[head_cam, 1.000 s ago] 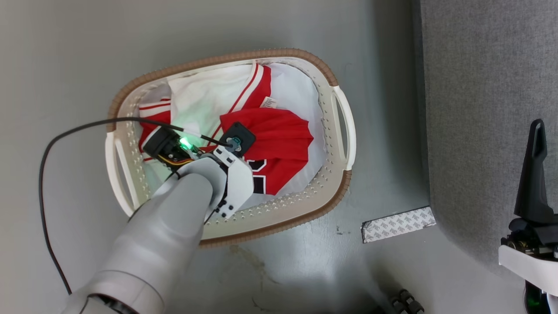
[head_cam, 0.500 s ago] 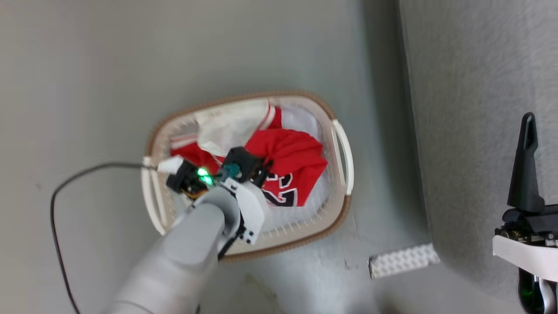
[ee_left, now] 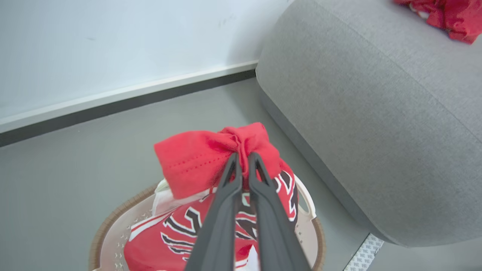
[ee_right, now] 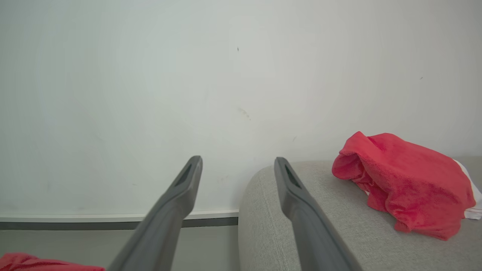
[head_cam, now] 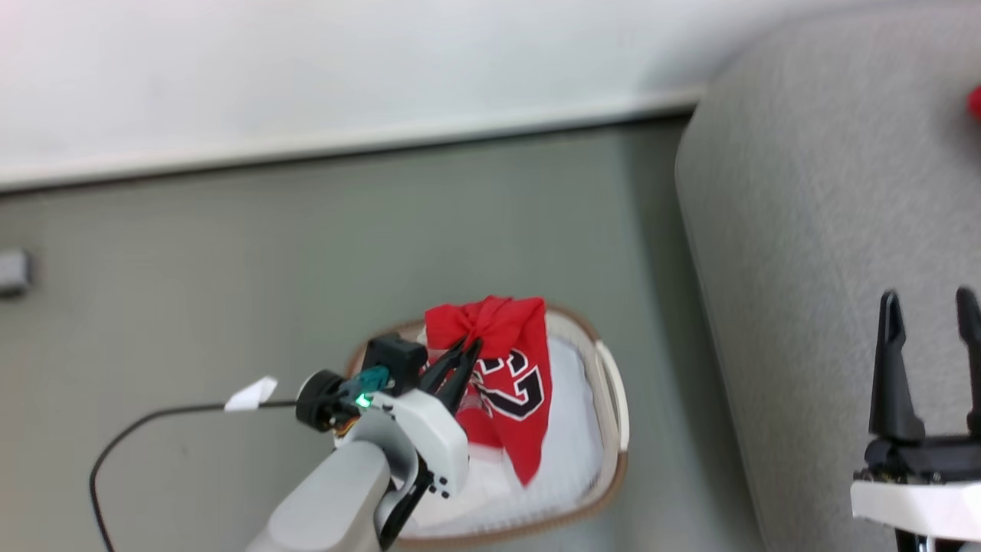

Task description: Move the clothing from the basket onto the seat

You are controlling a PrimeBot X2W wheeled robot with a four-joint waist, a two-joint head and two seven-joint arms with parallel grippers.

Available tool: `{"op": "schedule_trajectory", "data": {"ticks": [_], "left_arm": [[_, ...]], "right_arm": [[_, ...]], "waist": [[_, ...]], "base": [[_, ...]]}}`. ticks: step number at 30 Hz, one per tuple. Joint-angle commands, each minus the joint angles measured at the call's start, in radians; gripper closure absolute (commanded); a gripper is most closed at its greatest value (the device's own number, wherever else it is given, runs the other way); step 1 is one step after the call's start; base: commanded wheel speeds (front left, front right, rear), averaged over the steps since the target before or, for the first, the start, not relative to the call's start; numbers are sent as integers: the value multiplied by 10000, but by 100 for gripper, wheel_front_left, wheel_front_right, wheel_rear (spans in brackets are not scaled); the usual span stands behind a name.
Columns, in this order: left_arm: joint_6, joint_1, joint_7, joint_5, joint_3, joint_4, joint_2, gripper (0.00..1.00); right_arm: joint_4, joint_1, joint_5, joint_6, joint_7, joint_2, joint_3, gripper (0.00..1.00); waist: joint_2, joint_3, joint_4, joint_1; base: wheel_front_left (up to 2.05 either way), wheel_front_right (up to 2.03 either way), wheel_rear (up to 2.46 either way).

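Left tool [ee_left: 243, 158] clenched on red jersey [ee_left: 196, 158], hanging over basket [ee_left: 101, 233] below. Right tool [ee_right: 238, 161] spread, empty. Red piece [ee_right: 406, 184] already on seat [ee_left: 369, 113], well right. White garment [ee_left: 162, 199] still in basket. Roughly halfway.

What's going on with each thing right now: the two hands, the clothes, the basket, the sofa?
Left hand: shut, pinching the red jersey.
Red jersey: bunched, hanging over the basket.
Basket: on the floor, white fabric inside.
Right hand: open, empty.
Seat: one red garment lying on it.
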Motion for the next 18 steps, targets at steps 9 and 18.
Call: {"op": "schedule_trajectory", "data": {"ticks": [9,18], "left_arm": [[1001,1973,195,-655,580,-3046,868,100],[1981,3413,1182,-1000,995,-6627,1955,100]], "right_arm": [[656,1257,-283,-25,9,-13,83,0],[1247,2184,-612,-26,9,-13,541,0]], "waist": [[0,-3344,459,3],[0,-4637,501,3]], "base": [[0,0,0],[0,0,0]]}}
